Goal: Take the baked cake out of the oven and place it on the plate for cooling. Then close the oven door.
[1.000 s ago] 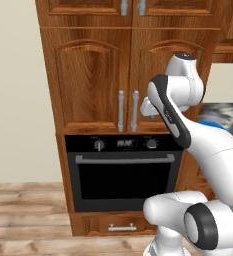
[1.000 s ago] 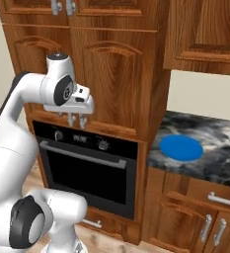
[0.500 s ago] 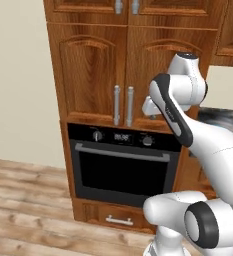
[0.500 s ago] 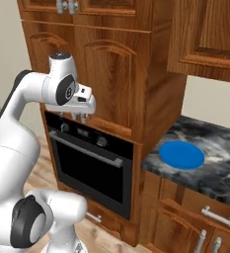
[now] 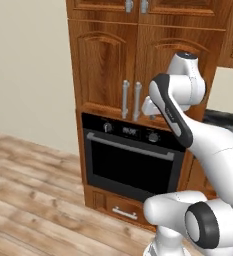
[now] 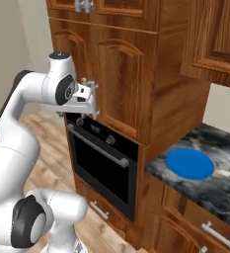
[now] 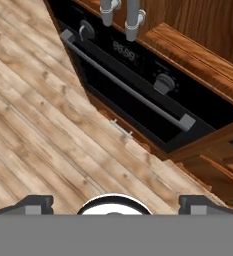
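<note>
Base has driven on; the oven [image 5: 133,155] now sits nearer centre, its door [image 6: 100,168] shut. Fingers [image 7: 113,204] spread wide, holding nothing, above the handle [image 7: 128,87]. Blue plate [image 6: 190,163] lies on the counter [image 6: 220,184] right of the oven.

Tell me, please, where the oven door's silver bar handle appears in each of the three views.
Left base view: handle at centre, sloping down to the right.
Right base view: left of centre, below the gripper.
Hand view: upper middle, running diagonally.
Shared landmark: the oven's digital display.
</note>
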Controlling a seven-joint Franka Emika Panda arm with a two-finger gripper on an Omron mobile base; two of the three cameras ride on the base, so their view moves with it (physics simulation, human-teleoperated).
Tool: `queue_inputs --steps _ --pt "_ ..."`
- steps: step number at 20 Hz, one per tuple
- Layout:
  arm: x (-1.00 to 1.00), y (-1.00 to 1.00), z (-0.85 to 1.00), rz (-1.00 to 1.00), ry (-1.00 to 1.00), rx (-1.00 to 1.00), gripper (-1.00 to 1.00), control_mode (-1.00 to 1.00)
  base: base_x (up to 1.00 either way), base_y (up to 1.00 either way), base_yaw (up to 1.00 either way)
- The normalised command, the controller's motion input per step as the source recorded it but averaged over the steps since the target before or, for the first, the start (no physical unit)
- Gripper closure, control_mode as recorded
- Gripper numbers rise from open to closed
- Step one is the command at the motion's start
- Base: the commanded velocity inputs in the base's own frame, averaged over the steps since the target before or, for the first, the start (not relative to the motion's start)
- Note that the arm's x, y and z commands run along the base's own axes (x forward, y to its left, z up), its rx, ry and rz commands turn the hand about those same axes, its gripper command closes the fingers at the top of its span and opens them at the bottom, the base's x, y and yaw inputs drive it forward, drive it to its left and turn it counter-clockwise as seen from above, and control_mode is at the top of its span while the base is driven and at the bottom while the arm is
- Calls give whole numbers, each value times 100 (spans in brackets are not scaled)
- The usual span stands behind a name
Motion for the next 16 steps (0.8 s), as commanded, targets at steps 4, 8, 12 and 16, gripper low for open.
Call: queue_inputs --steps 4,8,12,16 --pt "0 0 0 0 0 0 -100 100 7 -64 35" --pt "0 0 0 0 0 0 -100 100 10 -70 30" --pt "0 0 0 0 0 0 -100 100 5 -65 22" --pt "0 0 0 0 0 0 -100 100 0 -62 16"
